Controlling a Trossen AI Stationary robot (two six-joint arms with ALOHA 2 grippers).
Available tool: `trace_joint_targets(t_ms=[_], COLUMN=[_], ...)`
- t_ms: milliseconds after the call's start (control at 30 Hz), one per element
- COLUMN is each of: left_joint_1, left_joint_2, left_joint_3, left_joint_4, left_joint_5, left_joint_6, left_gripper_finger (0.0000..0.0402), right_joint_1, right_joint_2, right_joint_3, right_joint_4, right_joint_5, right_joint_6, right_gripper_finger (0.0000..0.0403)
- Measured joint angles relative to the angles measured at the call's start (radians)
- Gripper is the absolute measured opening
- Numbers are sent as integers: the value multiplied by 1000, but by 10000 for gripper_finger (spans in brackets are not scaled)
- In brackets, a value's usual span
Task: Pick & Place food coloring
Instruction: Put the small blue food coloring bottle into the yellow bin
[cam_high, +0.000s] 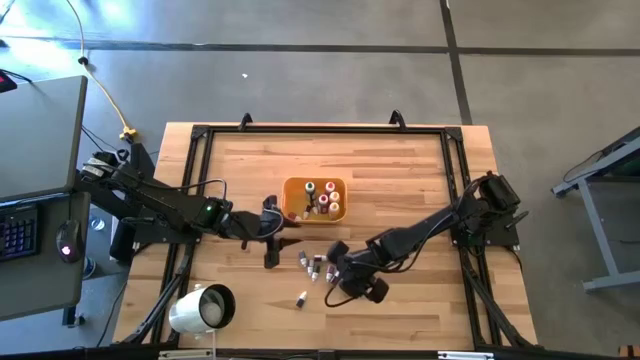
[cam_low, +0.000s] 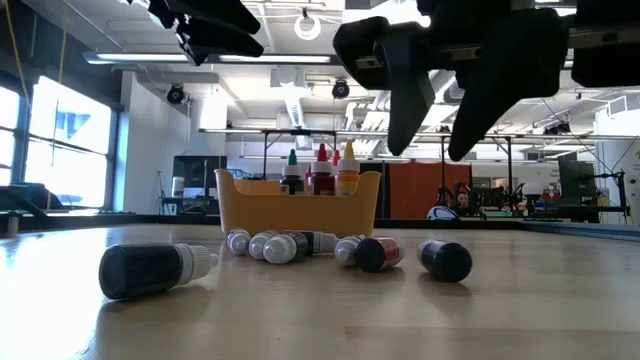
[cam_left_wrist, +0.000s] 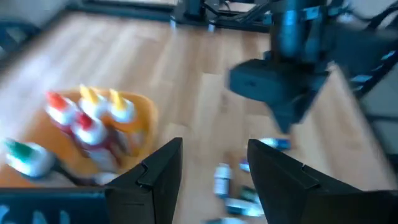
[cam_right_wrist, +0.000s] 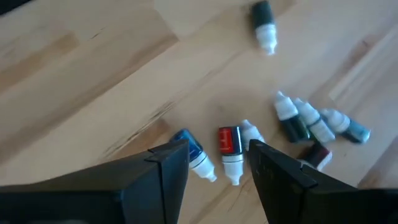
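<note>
The food coloring is small bottles with pale caps. Several stand upright in the orange tray (cam_high: 340, 187). Several more lie loose on the wood in front of it (cam_high: 312, 266), and one dark bottle (cam_high: 300, 299) lies apart, nearer the front edge. My right gripper (cam_right_wrist: 217, 149) hovers open above the loose bottles, its fingers over a red bottle (cam_right_wrist: 231, 145) and a blue one (cam_right_wrist: 194, 152), touching neither. My left gripper (cam_left_wrist: 214, 152) stands open and empty just left of the tray, raised off the table.
A hollow white lamp-like shade sits near the table's front left corner. A black frame (cam_high: 320, 130) runs round the table edges. Bare wood lies to the right of the tray and along the far side.
</note>
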Motion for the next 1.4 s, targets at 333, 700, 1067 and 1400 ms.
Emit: trace_joint_targets(t_ms=[333,700,1067,1400], left_joint_1=[0,0,2,64], left_joint_2=[63,344,480,481], left_joint_3=[0,0,41,40], left_joint_4=[-38,54,74,-30], left_joint_5=[108,173,245,259], left_joint_6=[67,518,613,607], left_gripper_finger=[179,179,179,179], right_joint_1=[-3,-1,-1,0], right_joint_2=[0,0,0,0], right_joint_3=[0,0,0,0], right_joint_4=[-3,-109,-153,-162], right_joint_5=[4,24,32,29], right_joint_6=[64,191,300,303], right_gripper_finger=[161,161,161,161])
